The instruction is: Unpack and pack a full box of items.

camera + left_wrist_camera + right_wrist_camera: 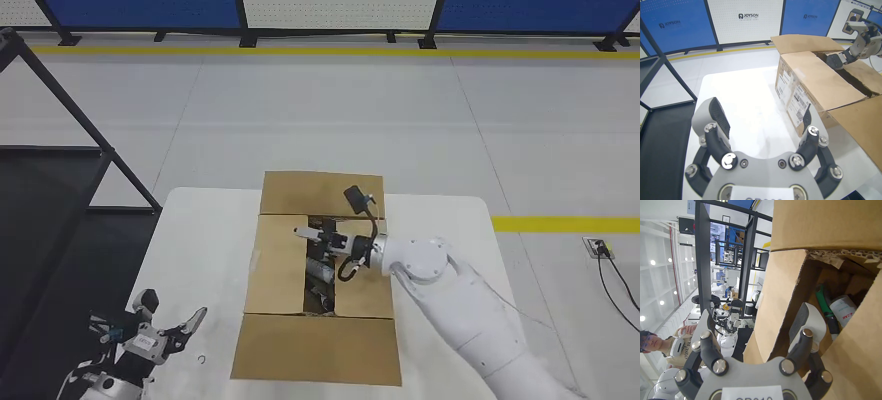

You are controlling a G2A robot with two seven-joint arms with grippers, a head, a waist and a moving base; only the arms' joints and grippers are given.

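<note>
Box (282, 270): centre of surface (200, 230), flaps part-open, tool (822, 300) and bottle (843, 309) inside. Right jaws: open, astride a flap (780, 285). Left jaws: open, empty, near left. Risk, likely: closing on flap instead of contents, dragging unbraced box.

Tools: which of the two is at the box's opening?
The right tool, partly inside the open box; the left tool sits over bare table, apart from it.

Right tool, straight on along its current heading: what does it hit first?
Probably the box flap: the right tool is open and straddles its edge, so cardboard comes first. The inner finger heads under the flap, above the green-handled item beside the white bottle; depth is unclear.
</note>
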